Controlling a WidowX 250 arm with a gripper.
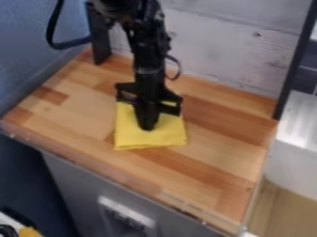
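On the wooden tabletop [217, 155], left of centre: folded yellow cloth [170, 138], squarish, long axis hard to tell; sides run back to front, near edge crosswise. Black gripper [147, 126] points down over it; nearly closed. Broadest stretch of boards at right, whitish plank wall [229, 55] behind.

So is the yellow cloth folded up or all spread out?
Folded, it seems: the yellow cloth lies as a small, flat, straight-sided patch on the wooden counter, and its front edge looks layered.
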